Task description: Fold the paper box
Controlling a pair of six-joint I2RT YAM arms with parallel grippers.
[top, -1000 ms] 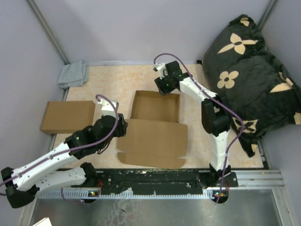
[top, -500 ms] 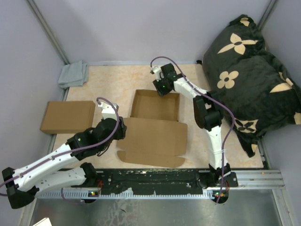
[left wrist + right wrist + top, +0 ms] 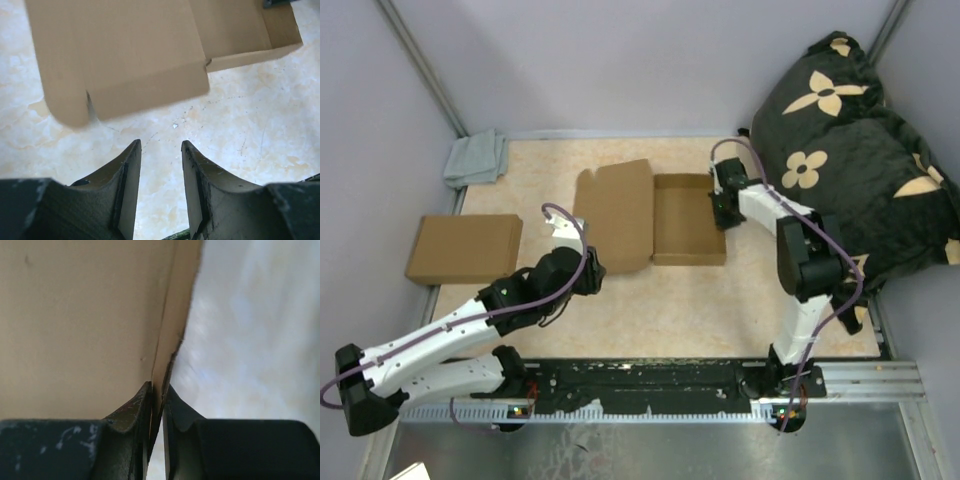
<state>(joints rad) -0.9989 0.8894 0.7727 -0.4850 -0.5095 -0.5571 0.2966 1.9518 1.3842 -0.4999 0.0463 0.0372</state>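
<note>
Brown paper box [image 3: 75, 315] pinched, wrist-view only.

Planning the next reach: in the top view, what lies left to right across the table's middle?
Flat closed brown cardboard box → open brown cardboard mailer box → right gripper, pinching its right wall → black flower-patterned cushion.

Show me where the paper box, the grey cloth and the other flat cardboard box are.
paper box [image 3: 688, 222]: top external view, on the open tray's inner floor.
grey cloth [image 3: 477, 158]: top external view, on its middle.
flat cardboard box [image 3: 464, 248]: top external view, on its top face.
</note>
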